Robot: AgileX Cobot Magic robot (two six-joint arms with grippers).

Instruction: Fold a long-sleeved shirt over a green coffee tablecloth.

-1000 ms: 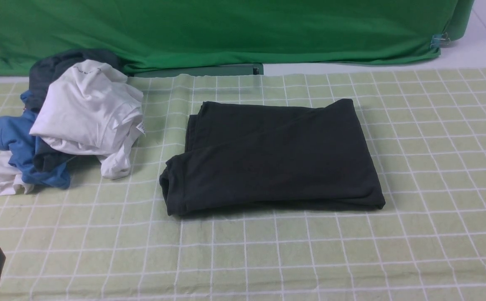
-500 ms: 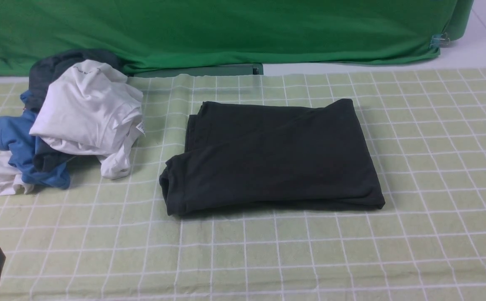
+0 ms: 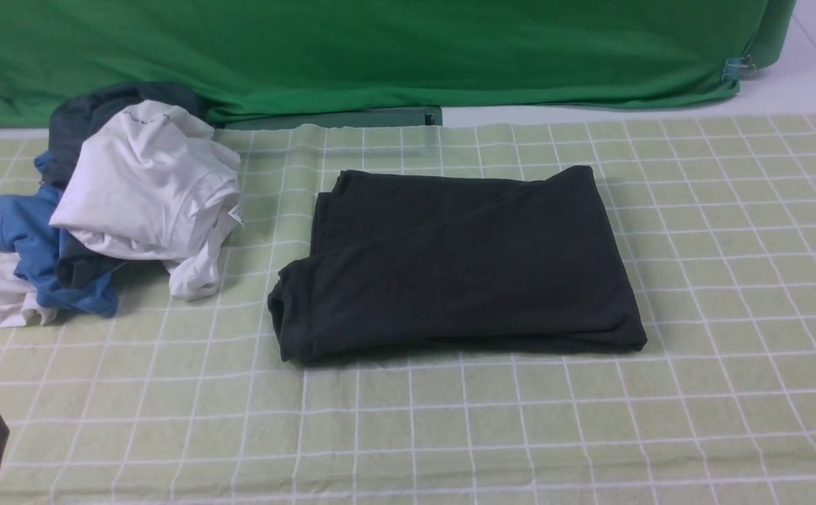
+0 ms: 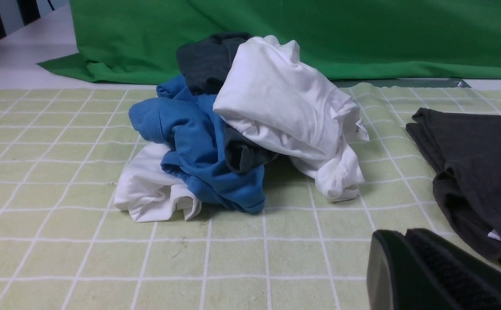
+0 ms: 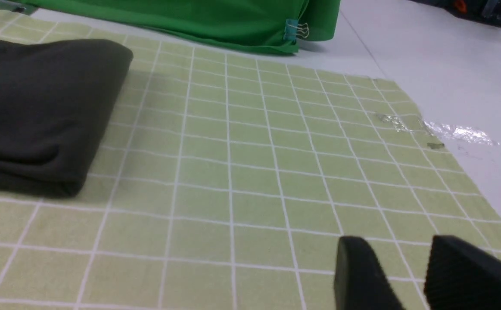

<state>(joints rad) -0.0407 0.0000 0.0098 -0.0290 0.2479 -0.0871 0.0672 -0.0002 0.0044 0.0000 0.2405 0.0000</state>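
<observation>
The shirt is lying folded into a wide, dark bundle on the tablecloth, which is covering the tabletop. It is resting closer to the tabletop's far edge than to its near one, roughly midway between the left and right sides. Its left end is bulging into an open, rolled fold, and a small white patch is showing inside. The lower right corner is jutting toward the near right corner of the tabletop.

Toward the far left corner, apart from the shirt, a white shirt is lying over dark cloth and a blue garment, with another white cloth poking out beneath. Green fabric is hanging along the far edge, and a clip is gripping it toward the far right corner.

The left gripper is hovering near the near left corner, jaws together. The right gripper is holding its jaws apart, with nothing between them.
</observation>
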